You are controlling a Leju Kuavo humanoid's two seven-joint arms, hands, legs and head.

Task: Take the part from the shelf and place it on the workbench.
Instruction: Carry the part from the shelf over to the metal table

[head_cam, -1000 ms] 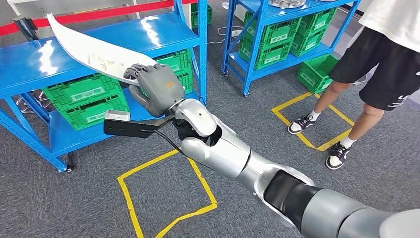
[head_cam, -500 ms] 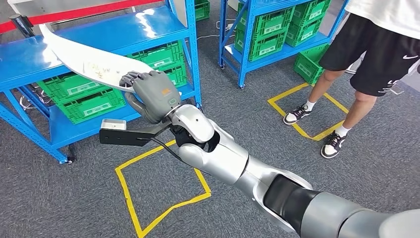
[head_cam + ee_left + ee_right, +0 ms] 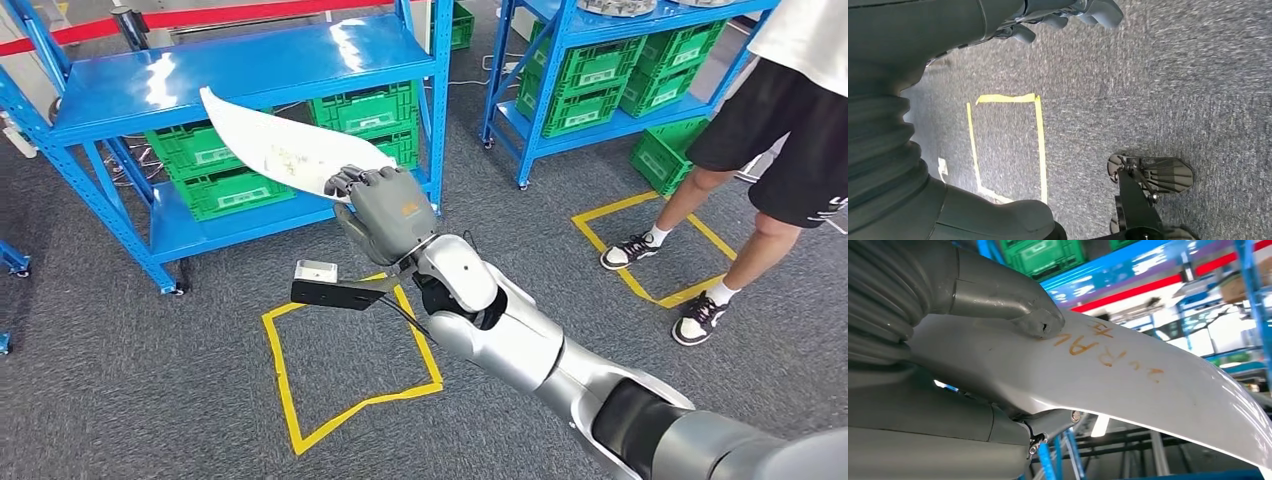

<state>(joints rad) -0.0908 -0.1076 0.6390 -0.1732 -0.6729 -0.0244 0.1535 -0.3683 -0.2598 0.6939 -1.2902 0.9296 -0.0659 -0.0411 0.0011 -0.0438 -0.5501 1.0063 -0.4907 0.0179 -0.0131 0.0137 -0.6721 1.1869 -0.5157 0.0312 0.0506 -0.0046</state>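
1. One long white curved part (image 3: 285,152), clamped at its near end by the right hand (image 3: 385,210), held in the air in front of the blue shelf (image 3: 250,70), thumb pressed on its face.
2. Best carried level, with the grip kept firm so the far tip does not droop or swing.
3. Worth clearing the shelf posts and green crates (image 3: 225,185) before turning toward the table.
4. Left hand (image 3: 1068,15) hanging over carpet, holding nothing; fingers apart or curled, cannot tell.

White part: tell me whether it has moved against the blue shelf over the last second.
Yes. Gripped by the right hand, the white part has drawn back off the top deck of the blue shelf, toward the robot.
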